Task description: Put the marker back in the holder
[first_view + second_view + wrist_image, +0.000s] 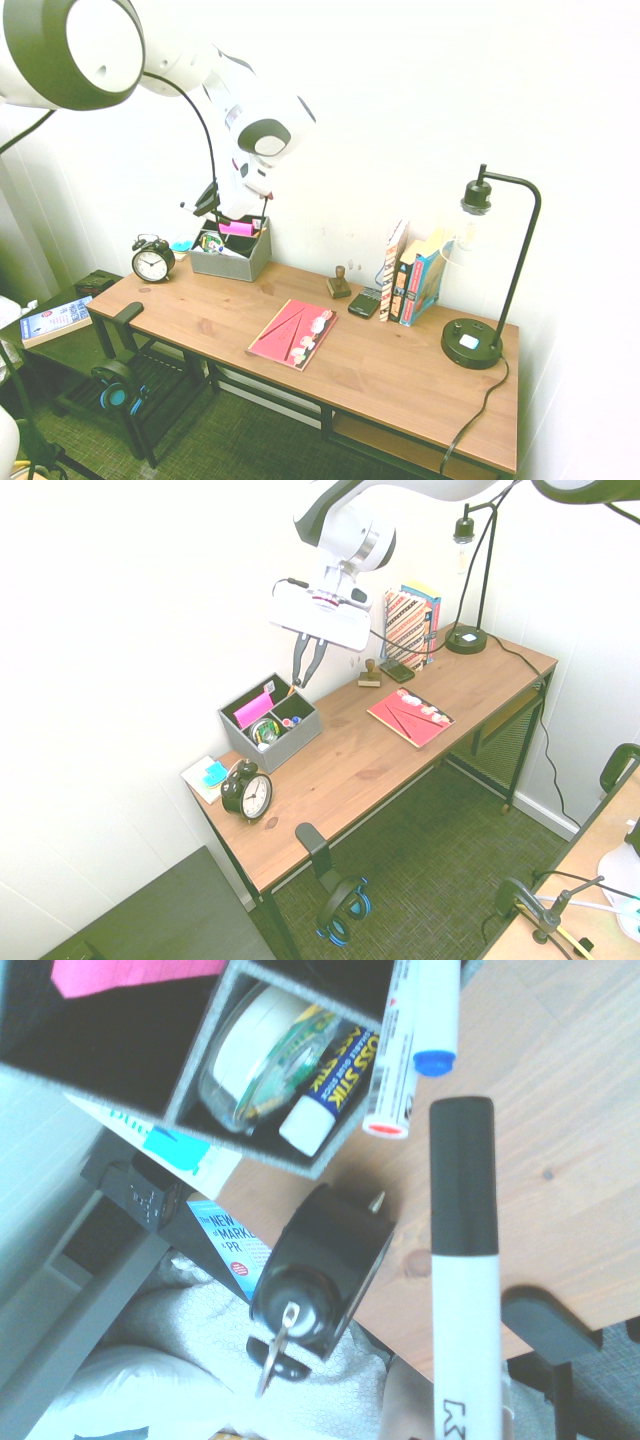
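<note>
Marker [465, 1330]: between our fingertips [301, 683], closed narrow on its barrel; black cap free.
Holder [290, 745]: below the fingers, near but apart.
Long axis: across our fingers, seemingly near level; we'd likely tilt it before lowering it into a compartment.

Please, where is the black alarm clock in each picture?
First exterior view: alarm clock at the desk's left end.
Second exterior view: lower left, near the desk's front corner.
Wrist view: lower centre, seen from above.
Shared landmark: the grey organiser beside it.
</note>
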Robot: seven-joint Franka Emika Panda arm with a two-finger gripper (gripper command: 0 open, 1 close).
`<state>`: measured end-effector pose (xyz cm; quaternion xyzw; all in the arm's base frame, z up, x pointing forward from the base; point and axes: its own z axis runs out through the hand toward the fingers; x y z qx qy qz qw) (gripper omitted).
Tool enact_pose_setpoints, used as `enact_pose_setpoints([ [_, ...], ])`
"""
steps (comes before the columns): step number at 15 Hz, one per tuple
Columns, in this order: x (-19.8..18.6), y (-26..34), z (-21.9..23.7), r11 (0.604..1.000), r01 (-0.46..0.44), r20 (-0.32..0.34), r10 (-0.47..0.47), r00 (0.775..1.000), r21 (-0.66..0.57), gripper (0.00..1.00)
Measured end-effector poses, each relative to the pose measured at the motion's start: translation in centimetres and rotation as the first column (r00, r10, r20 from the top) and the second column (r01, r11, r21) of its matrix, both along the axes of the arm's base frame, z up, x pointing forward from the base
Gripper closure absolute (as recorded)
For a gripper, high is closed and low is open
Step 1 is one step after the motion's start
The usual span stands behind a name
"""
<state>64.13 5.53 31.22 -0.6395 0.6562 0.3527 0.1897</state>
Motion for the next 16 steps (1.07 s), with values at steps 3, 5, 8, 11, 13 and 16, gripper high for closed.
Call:
enact_pose_setpoints([
  [3,1.1,-0.3,-4.0,1.000,0.009,-0.041,-0.009,0.999,0.000,1.00],
  [5,2.1,-0.4,-5.7,1.000,0.016,-0.036,-0.016,0.999,-0.003,1.00],
  [8,3.8,-0.9,-6.8,1.000,0.023,-0.021,-0.023,1.000,-0.001,1.00],
  [11,5.3,-1.5,-7.9,1.000,0.022,-0.012,-0.022,1.000,0.009,0.00],
  [13,6.0,-1.8,-8.9,1.000,0.021,-0.013,-0.021,1.000,0.014,0.00],
  [16,6.2,-2.1,-10.0,1.000,0.014,-0.017,-0.014,1.000,0.021,0.00],
])
